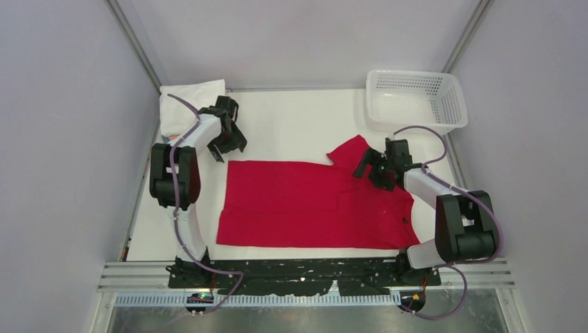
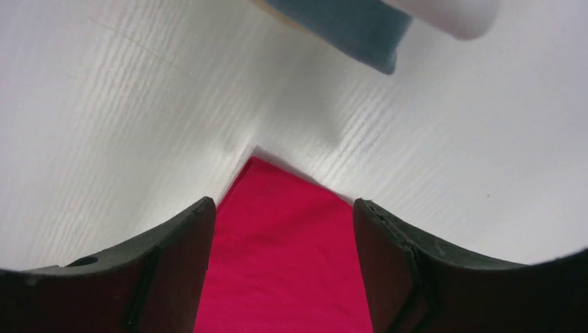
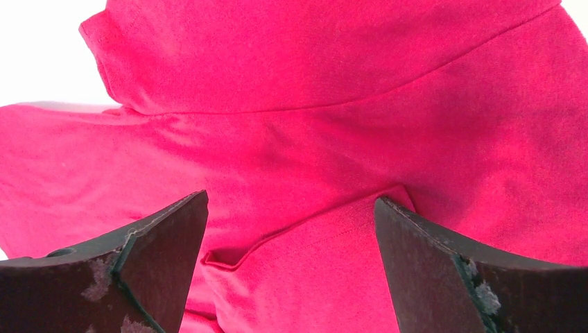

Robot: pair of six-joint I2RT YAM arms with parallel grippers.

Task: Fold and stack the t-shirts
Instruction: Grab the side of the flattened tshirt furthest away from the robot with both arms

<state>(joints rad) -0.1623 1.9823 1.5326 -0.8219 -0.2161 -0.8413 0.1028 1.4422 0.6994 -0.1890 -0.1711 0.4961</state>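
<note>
A bright red t-shirt [image 1: 312,205] lies spread flat mid-table, one sleeve [image 1: 349,151] poking out at its far right. My left gripper [image 1: 225,147] is open just above the shirt's far left corner [image 2: 274,208], which shows between the fingers. My right gripper [image 1: 367,172] is open over the shirt near the sleeve; a folded hem edge [image 3: 305,239] lies between its fingers. A folded stack topped by a white t-shirt [image 1: 187,104] sits at the far left corner; a teal blue edge of it [image 2: 347,28] shows in the left wrist view.
A white plastic mesh basket [image 1: 414,99] stands at the far right corner. The white table [image 1: 291,125] is bounded by grey walls and metal posts. The arm bases sit on a black plate [image 1: 305,274] at the near edge.
</note>
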